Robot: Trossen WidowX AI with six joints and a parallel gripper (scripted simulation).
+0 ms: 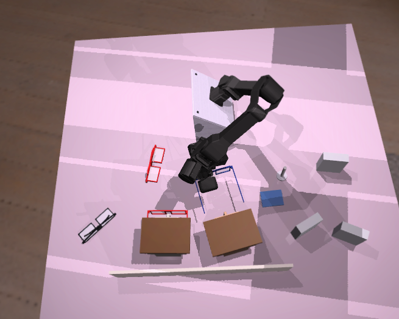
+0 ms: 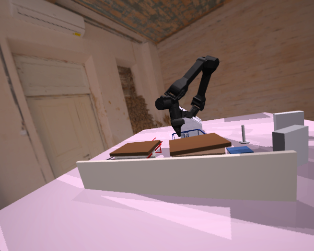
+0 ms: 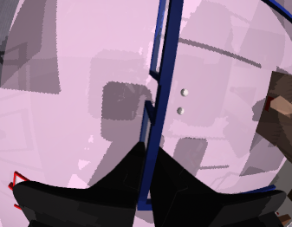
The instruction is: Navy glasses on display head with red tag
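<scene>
One pair of navy glasses (image 1: 238, 185) (image 2: 197, 130) (image 3: 167, 87), frame clamped in my gripper (image 1: 206, 178) (image 2: 178, 135) (image 3: 146, 148). Temples point toward the brown-topped heads (image 1: 165, 235) (image 1: 232, 232) (image 2: 135, 148) (image 2: 200, 144).

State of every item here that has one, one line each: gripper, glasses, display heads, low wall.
Gripper: shut on the navy glasses.
Navy glasses: temples unfolded, not on a head.
Left head in the top view: wearing red glasses.
Right head there: bare of glasses.
Loose red glasses: off both heads.
Black glasses: off both heads.
Low wall: upright.
</scene>
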